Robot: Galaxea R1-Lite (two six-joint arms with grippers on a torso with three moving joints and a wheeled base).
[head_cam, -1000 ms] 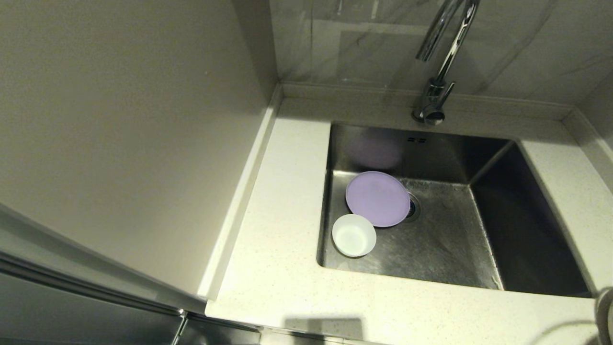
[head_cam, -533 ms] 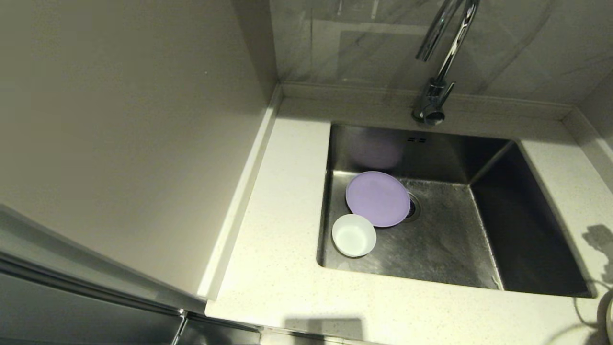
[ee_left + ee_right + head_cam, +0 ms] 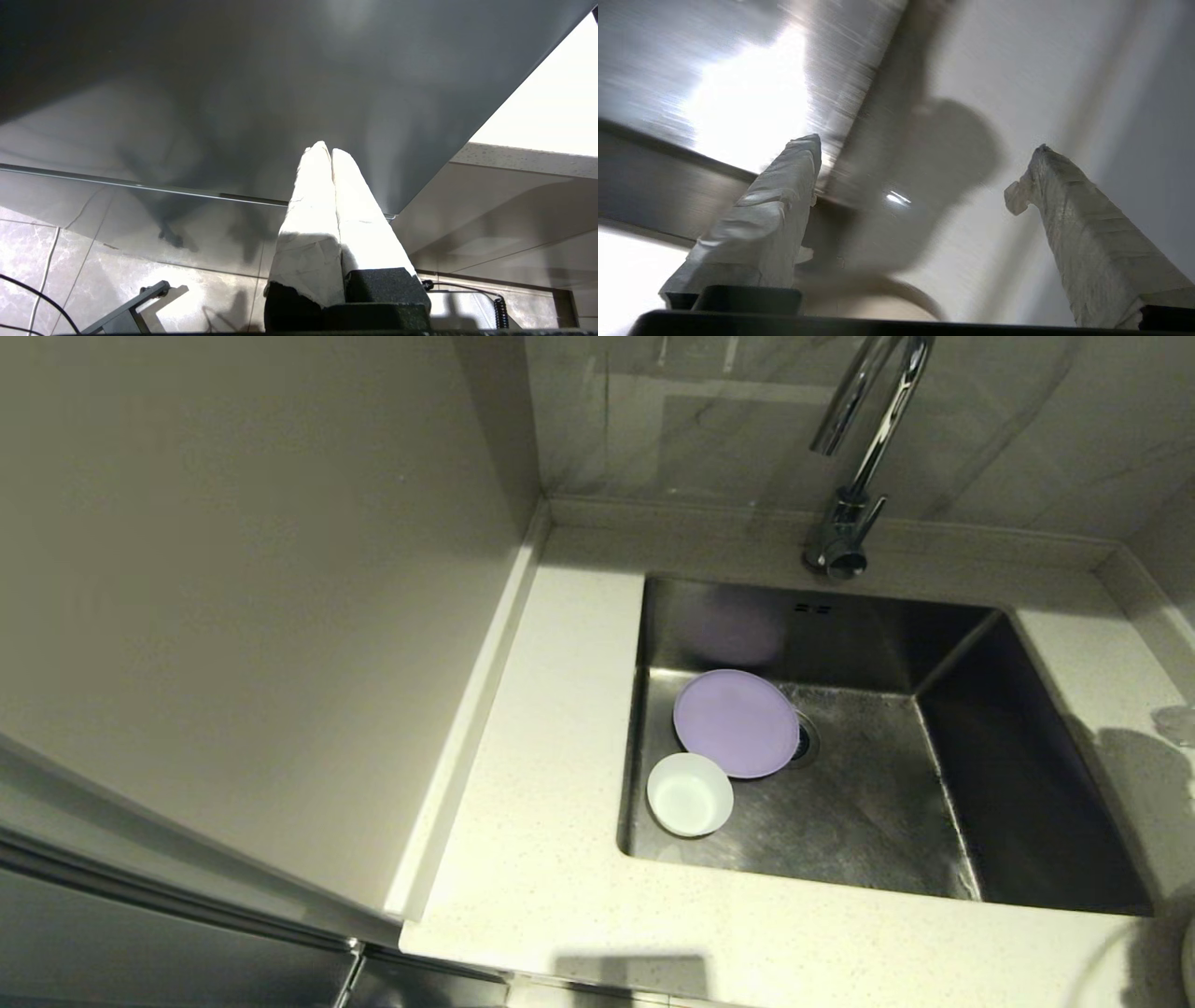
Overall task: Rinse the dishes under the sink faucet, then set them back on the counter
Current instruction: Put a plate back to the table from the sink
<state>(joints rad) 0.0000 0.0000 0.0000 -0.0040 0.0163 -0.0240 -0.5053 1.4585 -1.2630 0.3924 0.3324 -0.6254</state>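
The lilac plate (image 3: pixel 736 723) lies flat on the floor of the sink (image 3: pixel 878 821), partly over the drain. The white bowl (image 3: pixel 690 793) stands upright just in front of it, touching its rim. The chrome faucet (image 3: pixel 851 467) rises behind the basin, and no water shows. My right gripper (image 3: pixel 924 149) is open and holds nothing, above the counter (image 3: pixel 551 859) by the sink's edge. A cream curved rim (image 3: pixel 878 291), probably the cream plate, shows blurred under it. My left gripper (image 3: pixel 325 149) is shut and empty, parked low beside a grey cabinet front.
A tall beige wall panel (image 3: pixel 261 579) borders the counter on the left. A low raised edge (image 3: pixel 709 513) and a tiled wall run behind the sink. A shadow (image 3: pixel 1134 775) falls on the counter strip right of the basin.
The arm's shadow on the right counter strip has grown and climbed toward the back. The curved rim at the lower right corner has slid almost out of the head view. The dishes have not moved.
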